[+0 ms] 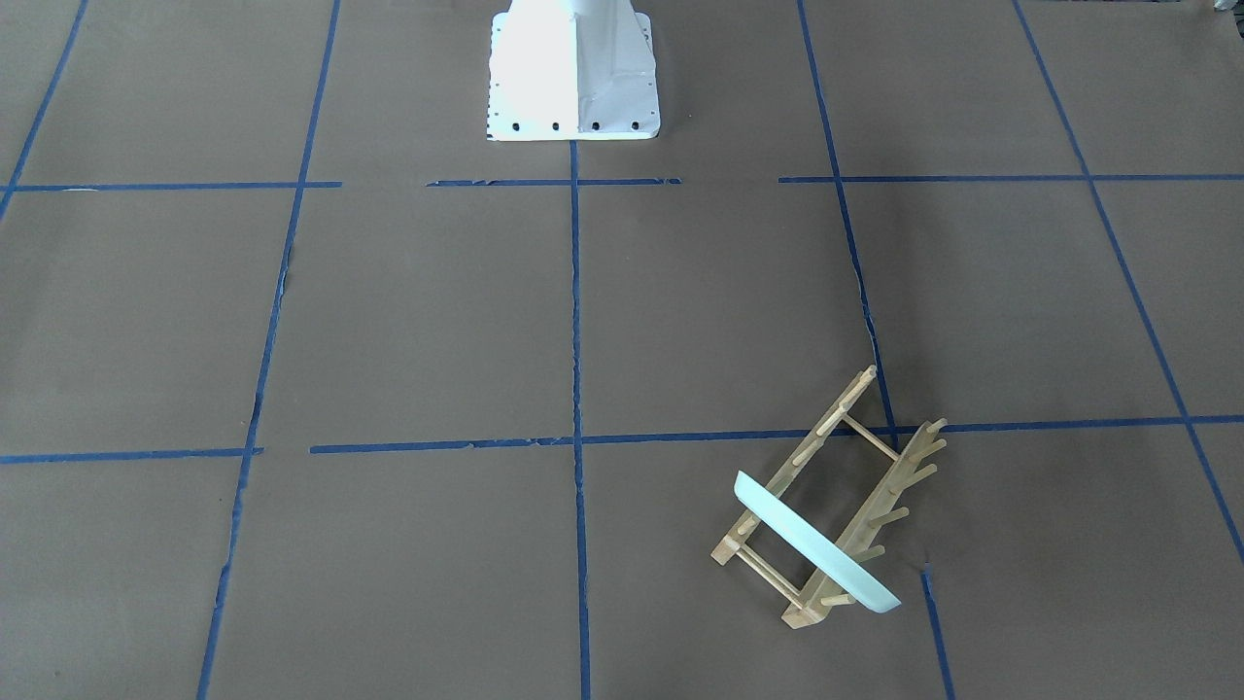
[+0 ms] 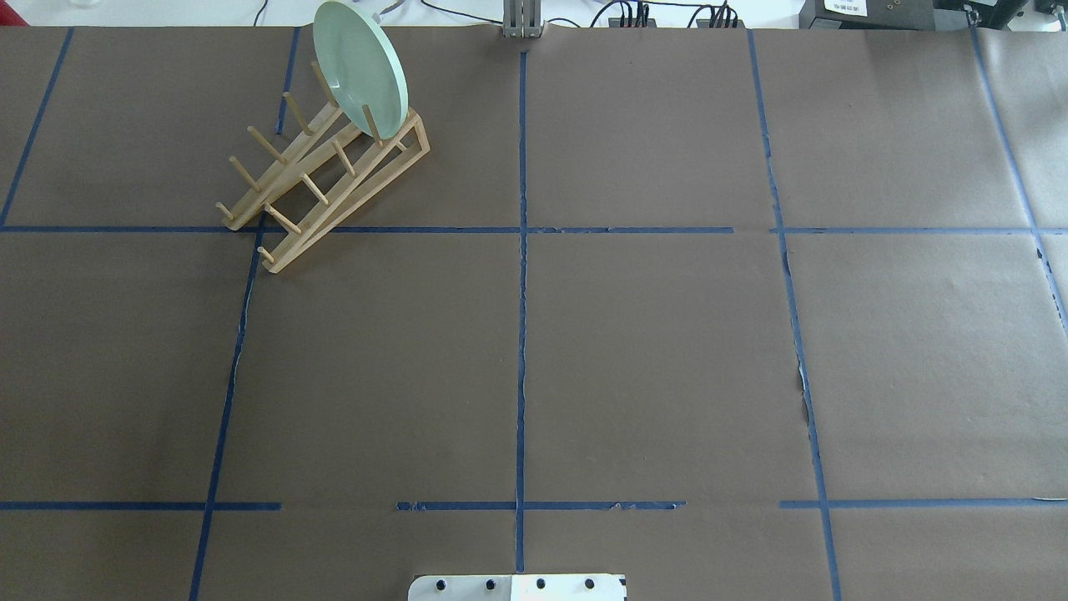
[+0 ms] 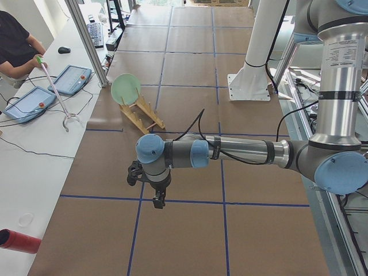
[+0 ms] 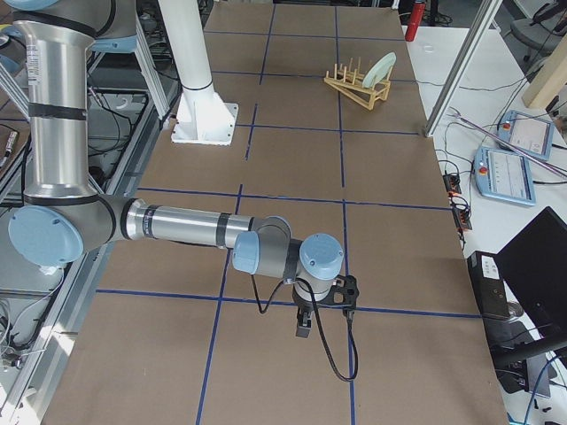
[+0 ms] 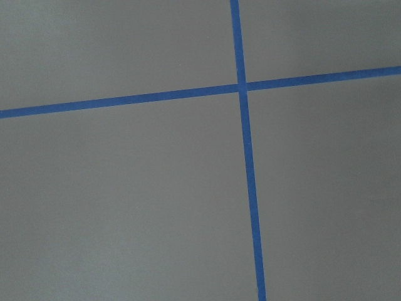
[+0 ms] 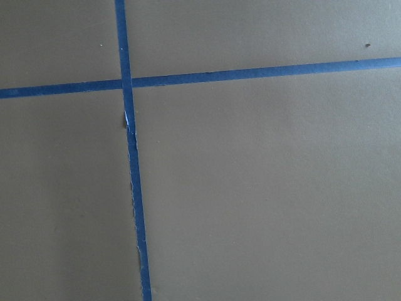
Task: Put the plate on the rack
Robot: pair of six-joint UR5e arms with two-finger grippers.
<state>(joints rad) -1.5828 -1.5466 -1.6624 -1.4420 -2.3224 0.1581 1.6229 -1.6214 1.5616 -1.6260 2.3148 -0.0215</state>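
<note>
The pale mint-green plate [image 2: 359,71] stands on edge between the pegs at the far end of the wooden rack [image 2: 325,184], on the robot's far left. Both also show in the front view, plate [image 1: 812,544] and rack [image 1: 855,467]. My left gripper [image 3: 156,198] hangs over bare table, well short of the rack [image 3: 144,118]. My right gripper [image 4: 303,328] hangs over the table's other end, far from the rack [image 4: 354,87]. Both show only in side views, so I cannot tell if they are open or shut. The wrist views show only brown paper and blue tape.
The white post stands at the middle of the near edge. An operator [image 3: 14,46] sits at a side bench with teach pendants [image 3: 72,77] and a grabber tool [image 3: 54,92]. A red cylinder [image 3: 17,241] lies on that bench.
</note>
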